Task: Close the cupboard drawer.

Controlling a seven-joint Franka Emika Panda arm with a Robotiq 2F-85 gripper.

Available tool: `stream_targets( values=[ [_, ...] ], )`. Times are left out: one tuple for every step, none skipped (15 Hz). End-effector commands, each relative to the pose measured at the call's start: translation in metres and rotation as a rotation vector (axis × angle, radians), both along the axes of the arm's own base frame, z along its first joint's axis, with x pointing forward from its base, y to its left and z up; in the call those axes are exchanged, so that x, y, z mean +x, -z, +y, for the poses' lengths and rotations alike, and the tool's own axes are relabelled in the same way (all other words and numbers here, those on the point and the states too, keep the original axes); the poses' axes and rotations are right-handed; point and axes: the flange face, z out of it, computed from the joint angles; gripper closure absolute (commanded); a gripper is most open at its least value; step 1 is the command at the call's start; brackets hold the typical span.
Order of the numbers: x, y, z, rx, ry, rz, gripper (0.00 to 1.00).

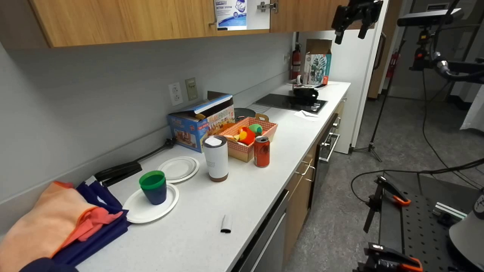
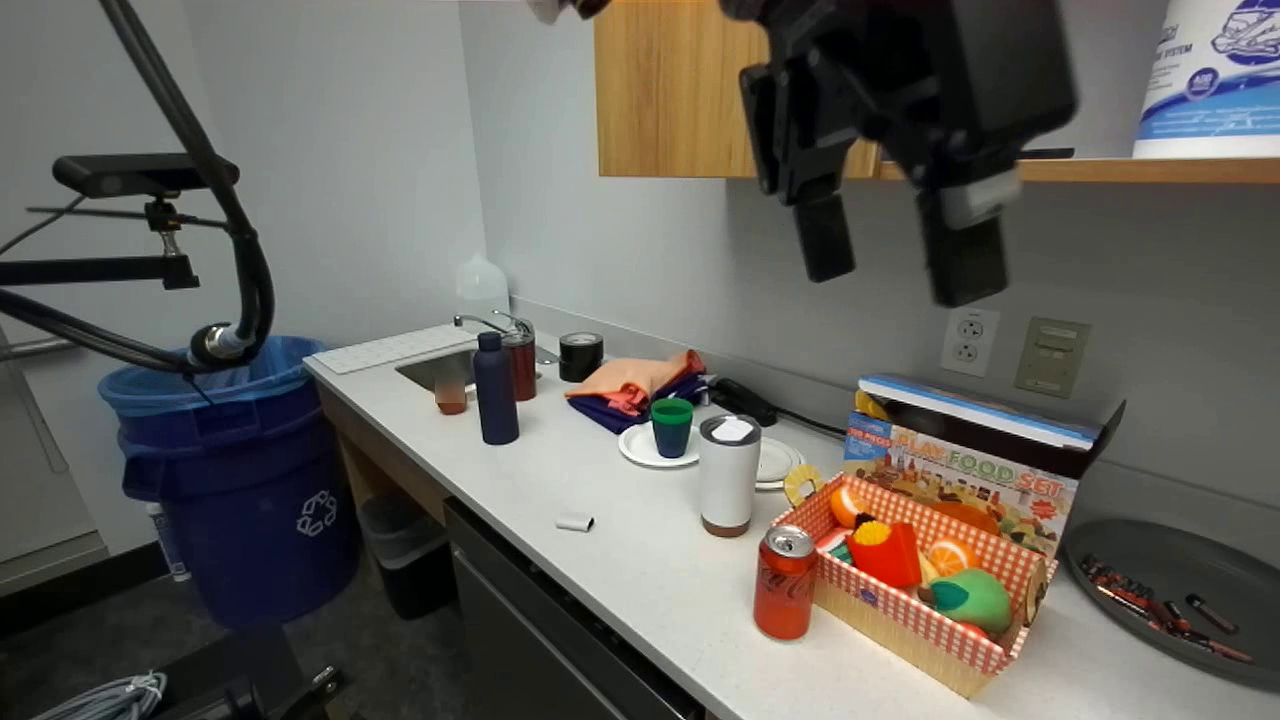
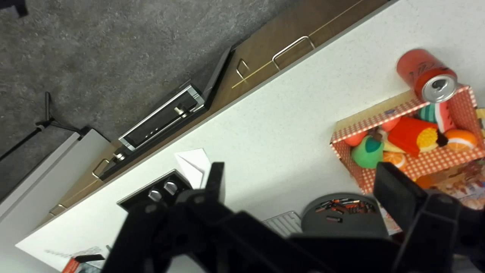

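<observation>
Cupboard door [image 1: 302, 17] stands open — tub [image 2: 1210, 90] visible on the shelf [image 2: 1100, 171]; gripper [image 2: 896, 256] hangs above counter [image 1: 261, 192] level — jaws spread apart.

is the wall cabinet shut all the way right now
No, in an exterior view part of the wall cabinet is open, showing a metal hinge and a white-and-blue container inside.

gripper [image 2: 897, 262]: black, angular, jointed, set with round grey pins [image 3: 199, 199] | fingertips [image 2: 826, 240]: blocky, black, pale grey patch [image 2: 982, 200] above one | base [image 1: 467, 238]: smooth, whitish, rounded, dark marking [image 1: 480, 206]
</observation>
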Motion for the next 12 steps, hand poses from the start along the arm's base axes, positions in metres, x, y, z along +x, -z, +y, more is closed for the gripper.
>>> stream_targets(
  values=[
    [-0.012, -0.035, -0.044, 0.001, 0.125, -0.058, 0.00],
    [-0.015, -0.042, -0.056, -0.010, 0.152, -0.077, 0.00],
    [-0.019, -0.049, -0.067, -0.022, 0.178, -0.099, 0.00],
    [-0.023, -0.056, -0.078, -0.027, 0.210, -0.113, 0.00],
    [-0.027, -0.062, -0.087, -0.035, 0.242, -0.125, 0.00],
    [-0.030, -0.066, -0.095, -0.047, 0.274, -0.136, 0.00],
    [-0.033, -0.070, -0.104, -0.062, 0.304, -0.146, 0.00],
    [-0.036, -0.073, -0.112, -0.074, 0.332, -0.154, 0.00],
    [-0.040, -0.075, -0.121, -0.093, 0.355, -0.159, 0.00],
    [-0.042, -0.077, -0.129, -0.106, 0.371, -0.158, 0.00],
    [-0.044, -0.079, -0.140, -0.114, 0.394, -0.159, 0.00],
    [-0.047, -0.081, -0.149, -0.121, 0.414, -0.162, 0.00]
  ],
)
